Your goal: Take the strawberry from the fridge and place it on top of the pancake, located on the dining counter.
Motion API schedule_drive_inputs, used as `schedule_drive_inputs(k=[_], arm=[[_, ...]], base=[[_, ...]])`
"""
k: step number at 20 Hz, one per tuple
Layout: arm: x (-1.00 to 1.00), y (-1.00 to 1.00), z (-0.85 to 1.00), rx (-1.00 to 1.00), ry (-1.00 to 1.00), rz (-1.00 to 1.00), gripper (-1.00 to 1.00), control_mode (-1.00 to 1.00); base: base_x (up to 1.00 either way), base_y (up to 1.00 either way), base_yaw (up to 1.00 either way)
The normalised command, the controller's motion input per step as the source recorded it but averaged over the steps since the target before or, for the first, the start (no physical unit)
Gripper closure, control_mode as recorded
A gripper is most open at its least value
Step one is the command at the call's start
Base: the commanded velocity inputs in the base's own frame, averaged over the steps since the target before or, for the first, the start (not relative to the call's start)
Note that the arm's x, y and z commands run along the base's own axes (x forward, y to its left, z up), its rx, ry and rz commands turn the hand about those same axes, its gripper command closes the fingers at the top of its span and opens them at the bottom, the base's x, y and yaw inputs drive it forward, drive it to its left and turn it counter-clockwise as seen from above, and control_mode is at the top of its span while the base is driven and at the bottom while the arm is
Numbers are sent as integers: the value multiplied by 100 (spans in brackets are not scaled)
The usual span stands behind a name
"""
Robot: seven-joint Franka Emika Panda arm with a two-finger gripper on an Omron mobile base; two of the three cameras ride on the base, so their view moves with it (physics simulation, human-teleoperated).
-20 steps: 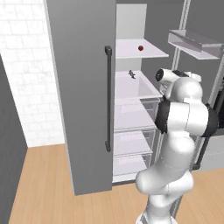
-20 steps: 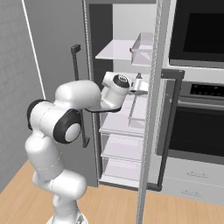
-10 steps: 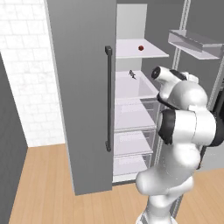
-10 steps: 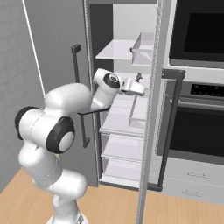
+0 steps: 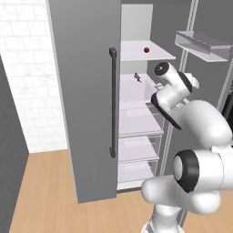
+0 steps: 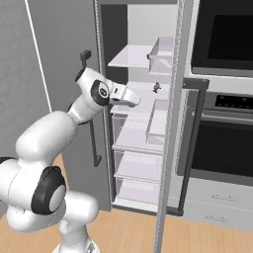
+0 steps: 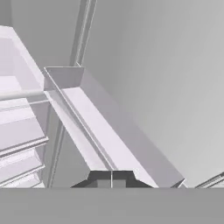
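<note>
The strawberry (image 5: 146,49) sat on an upper shelf inside the open fridge (image 5: 86,104). The gripper (image 6: 157,88) was pinched fully closed with nothing in it, in front of the opening, pointing toward the door bin.

arm raised, jaws closed, empty

2 base views flank the open fridge (image 5: 91,104); hand view faces its door bin (image 7: 113,131).

Tiny red strawberry (image 5: 146,49) on upper white shelf, open grey fridge (image 5: 86,100)
</note>
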Motion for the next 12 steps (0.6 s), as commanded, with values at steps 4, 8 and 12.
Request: schedule_drive_inputs(k=[4, 8, 12], arm=[[-77, 100, 0, 18, 0, 44, 100, -100], [-61, 69, 2, 21, 0, 38, -100, -100], [-82, 4, 29, 11, -7, 13, -100, -100]], base=[[0, 0, 0], [0, 0, 0], [0, 0, 0]])
